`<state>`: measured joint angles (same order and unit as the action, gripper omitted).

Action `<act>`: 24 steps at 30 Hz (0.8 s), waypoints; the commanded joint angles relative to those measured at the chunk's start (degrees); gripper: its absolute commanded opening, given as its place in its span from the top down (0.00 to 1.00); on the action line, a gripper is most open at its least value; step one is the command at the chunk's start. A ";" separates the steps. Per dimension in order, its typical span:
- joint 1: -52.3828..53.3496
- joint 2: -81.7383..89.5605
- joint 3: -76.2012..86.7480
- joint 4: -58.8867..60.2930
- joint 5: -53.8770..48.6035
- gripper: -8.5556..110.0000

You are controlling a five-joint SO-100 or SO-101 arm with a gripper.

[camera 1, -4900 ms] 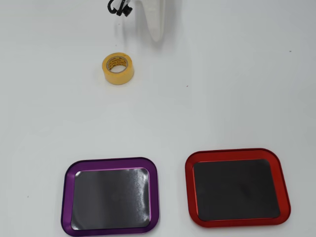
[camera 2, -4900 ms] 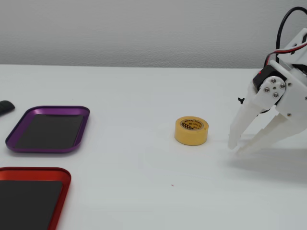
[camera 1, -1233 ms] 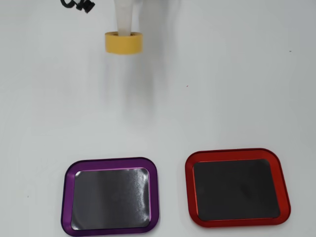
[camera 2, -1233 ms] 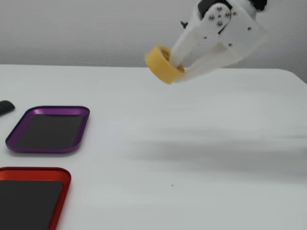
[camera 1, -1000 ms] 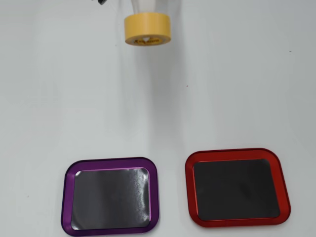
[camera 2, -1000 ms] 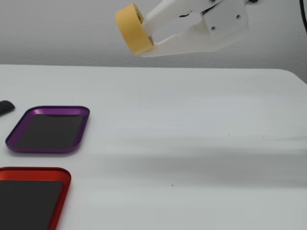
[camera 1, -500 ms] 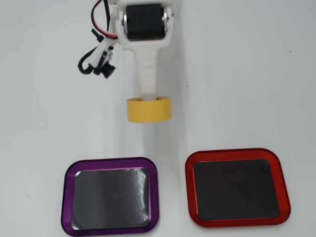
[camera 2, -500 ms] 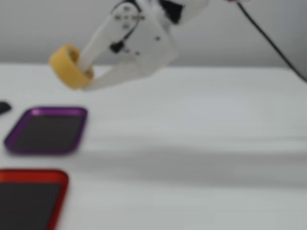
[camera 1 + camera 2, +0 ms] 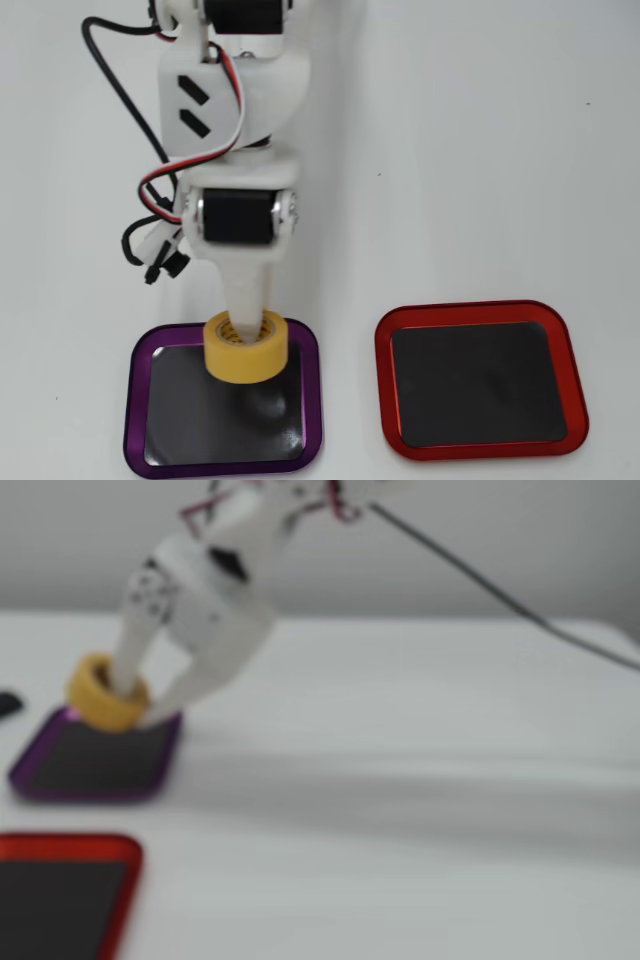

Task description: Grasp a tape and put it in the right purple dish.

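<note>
Right now the gripper has the tape in its hold: in the overhead view one white finger reaches down into the hole of the yellow roll, and in the fixed view a second finger lies against the roll's outer wall, so the jaws are closed on the ring's side. The roll sits over the far edge of the purple dish, covering part of the shiny rim and the dark inside just behind it. In the fixed view the tape is tilted, hole facing up and to the right, low over the dish's far corner; that view is too blurred to tell whether the roll touches the dish. The red dish lies to the right of the purple one in the overhead view, apart from it, on the white table. In the fixed view the red dish lies nearer the camera, at lower left.
</note>
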<state>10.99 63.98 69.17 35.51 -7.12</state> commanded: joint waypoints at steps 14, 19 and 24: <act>0.35 -0.70 -6.94 10.90 -0.09 0.81; -0.44 4.83 -11.69 25.22 0.44 0.79; -0.44 15.29 -16.61 39.02 1.41 0.78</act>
<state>10.37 69.61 56.34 68.20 -7.12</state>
